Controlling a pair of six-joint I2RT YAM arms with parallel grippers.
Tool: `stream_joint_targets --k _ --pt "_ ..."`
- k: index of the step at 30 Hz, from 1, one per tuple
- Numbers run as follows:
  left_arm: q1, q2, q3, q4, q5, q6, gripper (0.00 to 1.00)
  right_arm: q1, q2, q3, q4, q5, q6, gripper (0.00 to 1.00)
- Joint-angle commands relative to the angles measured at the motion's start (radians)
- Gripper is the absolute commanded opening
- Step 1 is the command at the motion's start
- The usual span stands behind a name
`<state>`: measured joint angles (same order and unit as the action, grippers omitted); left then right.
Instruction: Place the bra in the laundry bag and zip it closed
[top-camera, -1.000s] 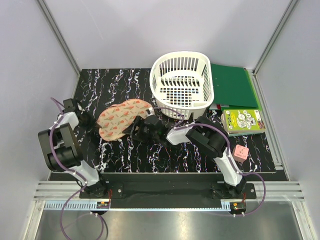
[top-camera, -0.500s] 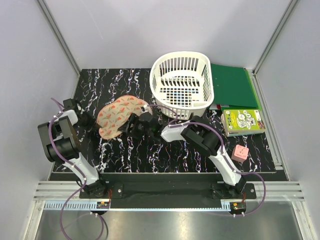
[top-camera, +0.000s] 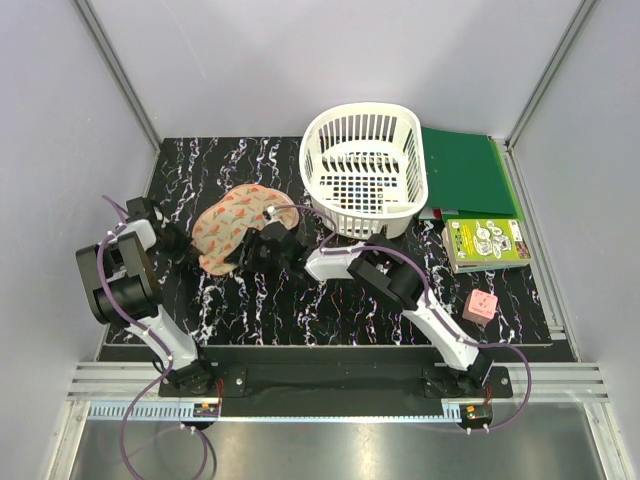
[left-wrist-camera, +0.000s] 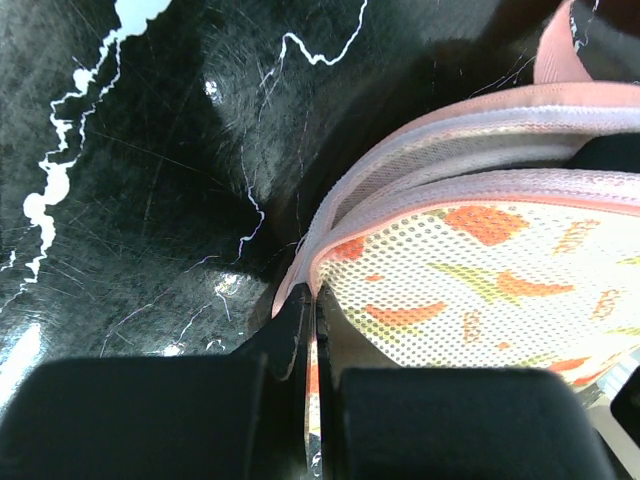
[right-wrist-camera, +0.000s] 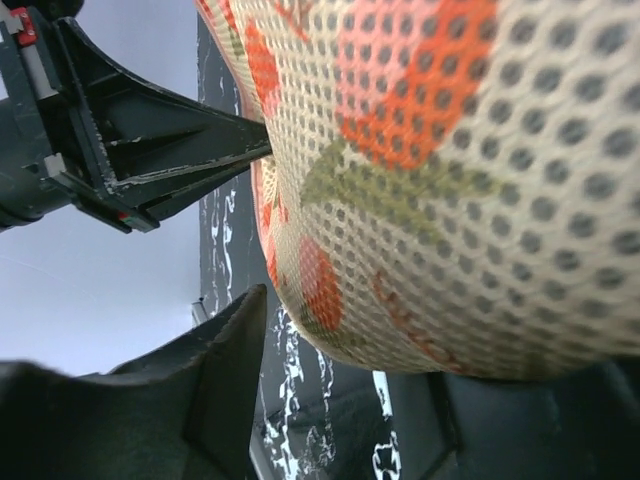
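Plainly, the laundry bag (top-camera: 232, 222) is a peach-pink oval pouch printed with orange-red and green shapes, its pale mesh and pink zipper trim (left-wrist-camera: 450, 130) clear up close. It sits humped in the left half of the table (top-camera: 250, 310), toward the far edge, just beside the white basket (top-camera: 312, 180). The left hand (left-wrist-camera: 310, 330), reaching from the left edge, is clenched on the bag's trimmed rim. The right hand (top-camera: 250, 248) lies low against the bag's near-right side, mesh bulging between its fingers; whether it grips cannot be told.
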<state>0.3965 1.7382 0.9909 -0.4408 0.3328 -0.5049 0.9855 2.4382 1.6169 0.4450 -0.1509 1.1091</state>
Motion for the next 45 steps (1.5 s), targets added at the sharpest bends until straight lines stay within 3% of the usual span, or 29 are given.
stream_joint_targets --k 1,2,5,6,8,11,15,19,23,26,29,32,41,45 --pt "0.002 -0.014 0.005 0.008 -0.017 0.029 0.00 0.007 0.038 0.057 -0.051 0.010 -0.052 0.49" --pt "0.002 -0.017 0.008 0.008 -0.018 0.032 0.01 0.007 0.039 0.063 -0.052 0.007 -0.046 0.46" --pt "0.004 -0.074 -0.009 0.005 -0.031 0.039 0.20 0.007 0.038 0.113 -0.077 -0.001 -0.043 0.36" --pt "0.004 -0.106 -0.021 0.007 -0.046 0.037 0.37 0.005 0.039 0.129 -0.089 -0.006 -0.046 0.26" --pt "0.004 -0.199 -0.067 0.023 -0.046 0.023 0.52 -0.005 0.047 0.168 -0.127 -0.033 -0.025 0.17" --pt "0.002 -0.333 -0.116 0.028 -0.028 0.019 0.63 -0.011 0.044 0.188 -0.144 -0.047 -0.008 0.13" --pt "-0.010 -0.501 -0.192 0.028 -0.021 0.017 0.60 -0.033 0.029 0.218 -0.212 -0.056 -0.003 0.07" --pt "-0.094 -0.597 -0.284 0.057 -0.015 0.003 0.32 -0.054 0.027 0.277 -0.305 -0.056 -0.012 0.04" --pt "-0.145 -0.637 -0.356 0.103 -0.043 -0.015 0.18 -0.082 0.050 0.337 -0.357 -0.084 -0.012 0.02" --pt "-0.177 -0.710 -0.426 0.163 -0.069 -0.041 0.20 -0.097 0.062 0.362 -0.384 -0.107 -0.018 0.01" --pt "-0.206 -0.764 -0.486 0.245 -0.130 -0.089 0.35 -0.108 0.064 0.385 -0.427 -0.131 -0.046 0.01" --pt "-0.231 -0.801 -0.555 0.345 -0.156 -0.118 0.41 -0.123 0.050 0.367 -0.431 -0.189 0.001 0.01" --pt "-0.369 -0.799 -0.744 0.741 -0.251 -0.138 0.46 -0.128 0.027 0.422 -0.595 -0.223 0.093 0.02" --pt "-0.453 -0.786 -0.745 0.821 -0.328 -0.087 0.44 -0.128 -0.002 0.414 -0.641 -0.213 0.121 0.02"
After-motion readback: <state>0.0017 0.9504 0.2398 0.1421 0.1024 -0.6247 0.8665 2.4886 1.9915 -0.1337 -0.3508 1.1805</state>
